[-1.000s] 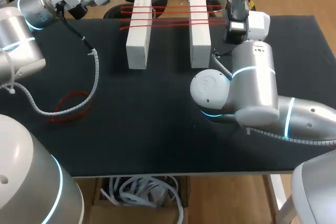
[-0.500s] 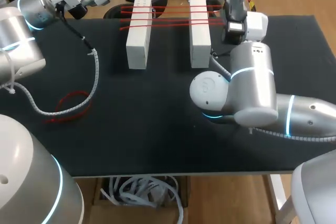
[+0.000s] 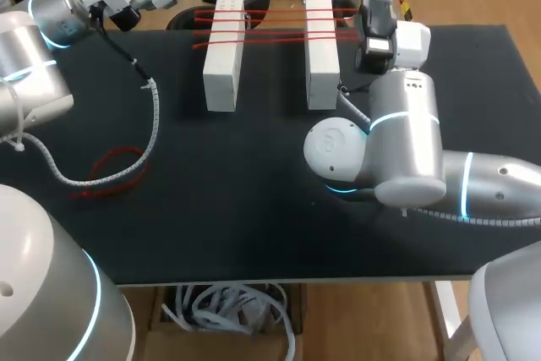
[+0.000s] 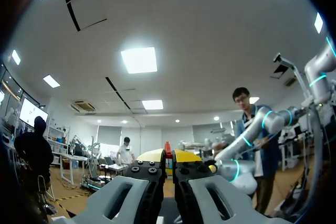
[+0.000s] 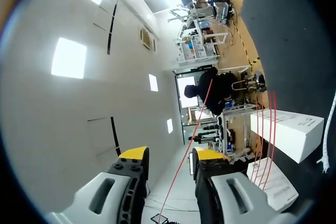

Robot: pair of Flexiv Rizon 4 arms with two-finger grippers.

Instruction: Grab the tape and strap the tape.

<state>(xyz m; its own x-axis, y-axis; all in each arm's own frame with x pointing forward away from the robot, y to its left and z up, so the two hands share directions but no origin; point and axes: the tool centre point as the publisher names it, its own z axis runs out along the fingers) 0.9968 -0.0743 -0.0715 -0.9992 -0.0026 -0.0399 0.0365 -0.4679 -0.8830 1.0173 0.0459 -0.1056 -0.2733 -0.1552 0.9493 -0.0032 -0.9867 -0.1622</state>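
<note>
The red tape is strung in several strands over the far end of the left white block and the second white block just right of it; a loose red coil lies on the table well to that block's near left. Our left gripper, beyond the block's far left corner, has its yellow tips pinched on a red end of tape, while our right gripper, past the second block, holds its fingers apart with a strand running free between.
</note>
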